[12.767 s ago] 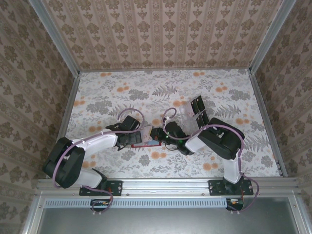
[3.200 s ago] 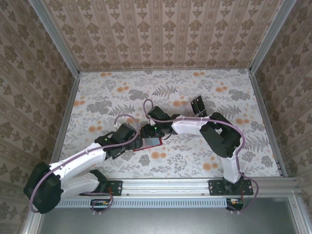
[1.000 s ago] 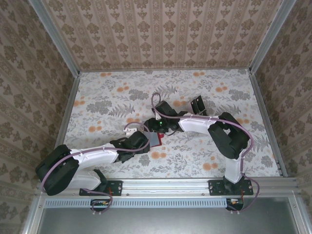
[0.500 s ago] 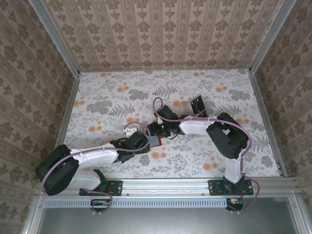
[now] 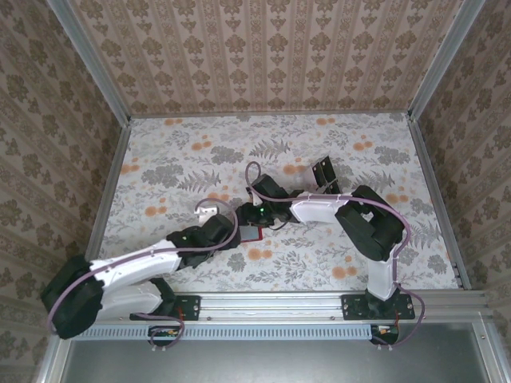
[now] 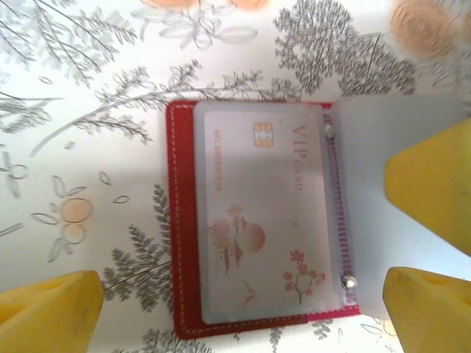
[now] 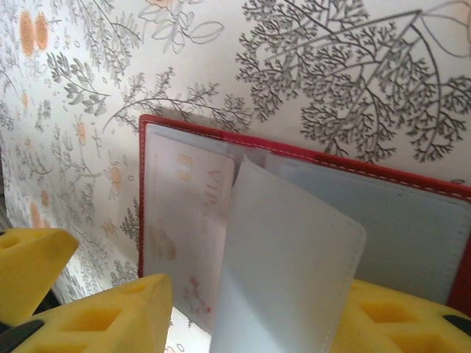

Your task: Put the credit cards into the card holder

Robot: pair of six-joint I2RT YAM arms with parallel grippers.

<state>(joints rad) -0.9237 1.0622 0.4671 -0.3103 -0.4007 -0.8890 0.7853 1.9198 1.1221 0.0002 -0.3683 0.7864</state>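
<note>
1. From above, the arms point(image 5: 209, 236) cover most of the red card holder point(image 5: 252, 234).
2. Left wrist view: a clear sleeve point(image 6: 368, 140) and a yellow pad point(image 6: 430, 180) hide its right half.
3. Right wrist view: the VIP card point(image 7: 180, 213) is blurred, partly behind that sleeve.
4. Black cards point(image 5: 323, 171), mid-desk: too small to count.

The table point(image 5: 176, 152), its pale surface printed with grey ferns and orange blossoms, carried the red card holder point(image 6: 182, 220) lying open and flat near the middle, clear sleeves facing up. Farther back and to the right of the card holder, apart from it, a clear plastic tray point(image 5: 314, 175) sat on the same floral surface.
</note>
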